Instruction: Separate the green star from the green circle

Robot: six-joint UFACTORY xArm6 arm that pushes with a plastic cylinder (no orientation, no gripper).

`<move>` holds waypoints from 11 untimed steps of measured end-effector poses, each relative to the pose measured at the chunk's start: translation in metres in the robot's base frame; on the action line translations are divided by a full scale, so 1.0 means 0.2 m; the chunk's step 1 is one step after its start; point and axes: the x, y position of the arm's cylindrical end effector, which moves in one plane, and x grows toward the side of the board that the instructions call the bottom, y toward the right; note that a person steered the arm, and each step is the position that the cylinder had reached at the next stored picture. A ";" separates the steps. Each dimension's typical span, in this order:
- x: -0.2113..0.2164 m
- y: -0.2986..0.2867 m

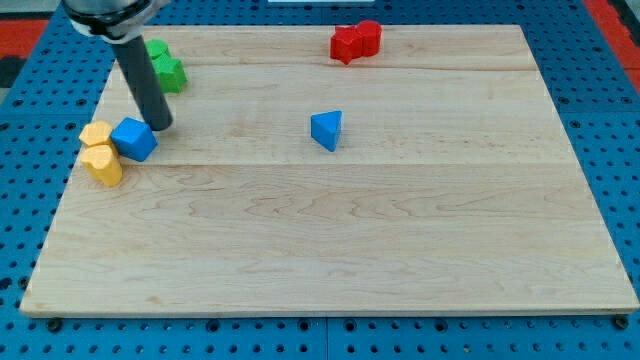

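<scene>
The green star [170, 72] lies near the view's top left corner of the wooden board [330, 220]. Another green block, the green circle [155, 50], touches it on its upper left and is partly hidden behind the rod. My tip [160, 126] rests on the board below the green pair, about a block's width from the star, right beside the upper right edge of a blue cube [134, 138].
Two yellow blocks [100, 152] sit touching the blue cube at the left edge. A blue triangle [327, 130] lies mid-board. Two red blocks [356, 42] touch each other at the top edge. A blue pegboard surrounds the board.
</scene>
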 end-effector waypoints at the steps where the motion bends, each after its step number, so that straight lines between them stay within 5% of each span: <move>1: 0.02 0.56; 2: 0.04 1.05; 4: -0.26 1.48; 5: 0.03 1.56; 6: -0.04 1.35; 7: -0.17 1.48; 9: -0.15 1.07; 10: -0.15 1.46; 11: -0.01 1.25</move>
